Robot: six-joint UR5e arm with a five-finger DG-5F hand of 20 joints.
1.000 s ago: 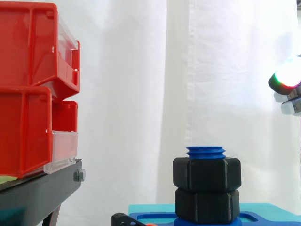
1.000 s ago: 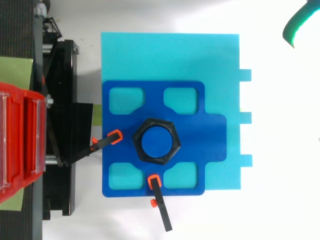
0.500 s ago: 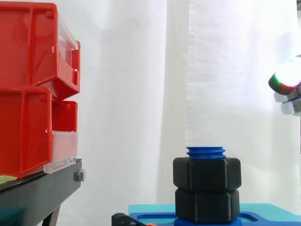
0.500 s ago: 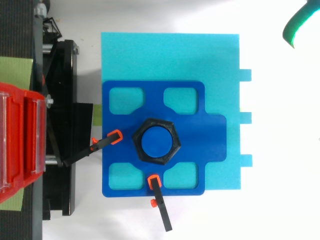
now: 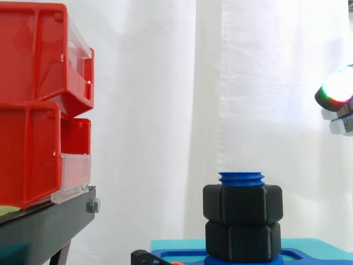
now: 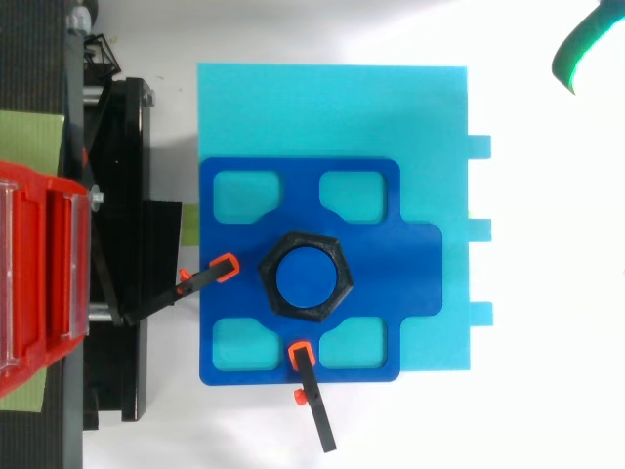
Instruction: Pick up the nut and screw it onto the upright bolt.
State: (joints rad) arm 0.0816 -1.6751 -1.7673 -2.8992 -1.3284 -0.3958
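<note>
A black hex nut (image 5: 242, 204) sits threaded on the upright blue bolt (image 5: 241, 178), above a second nut (image 5: 242, 241). The hand (image 5: 337, 91) hangs well apart from them, higher up at the side view's right edge. Whether it is spread or closed cannot be told.

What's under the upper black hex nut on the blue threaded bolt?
A second black hex nut sits directly beneath the upper black hex nut, on the same blue threaded bolt. The bolt's shank inside both is covered.
</note>
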